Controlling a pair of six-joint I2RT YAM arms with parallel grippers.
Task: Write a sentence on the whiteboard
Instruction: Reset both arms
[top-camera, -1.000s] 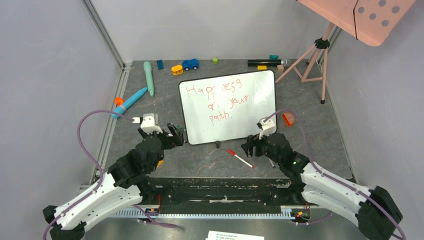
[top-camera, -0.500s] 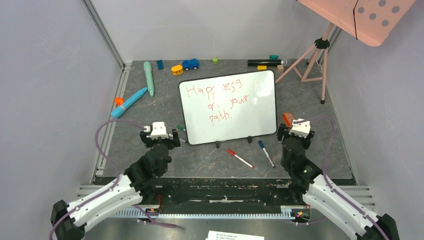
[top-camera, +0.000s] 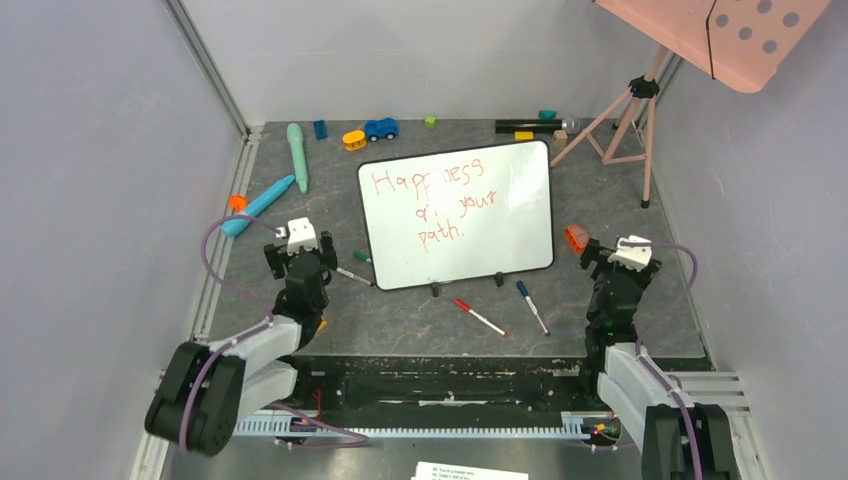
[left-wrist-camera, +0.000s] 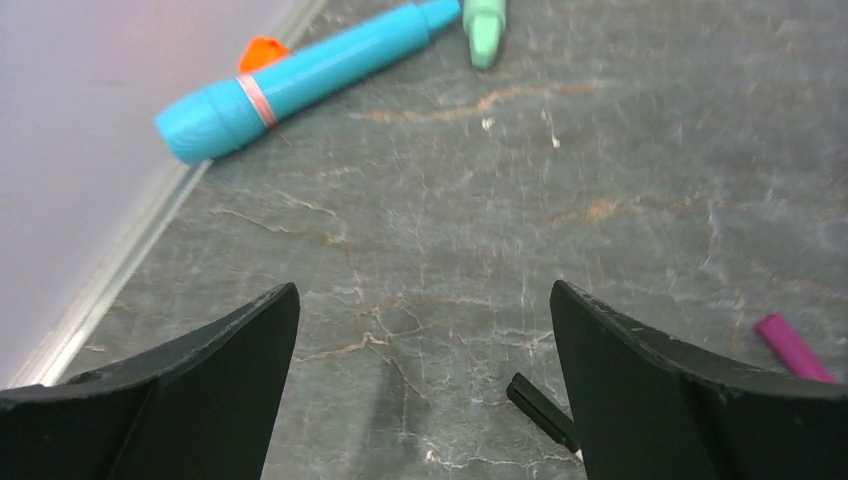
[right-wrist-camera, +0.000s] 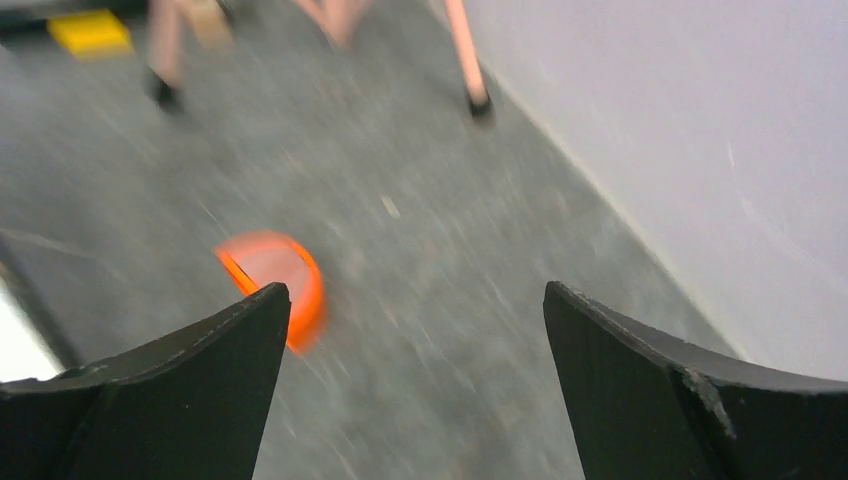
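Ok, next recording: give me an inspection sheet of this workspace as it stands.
Surface: dark marbled tabletop, no spills seen.
Job's things: whiteboard mid-table, red sentence in three lines; red marker and blue-capped marker loose at its near edge.
Clutter: teal toy pen, mint toy pen, blue toy car, orange piece right of the board.
Grippers: left pincer open, empty; right pincer open, empty.
Cables: left purple cable and right purple cable loop free, off the board.
Surroundings: grey walls, pink tripod, pink dotted panel.

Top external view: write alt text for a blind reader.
A whiteboard with a red handwritten sentence sits centrally, a red marker and a blue marker loose before it. The left gripper and right gripper flank it, open and empty.
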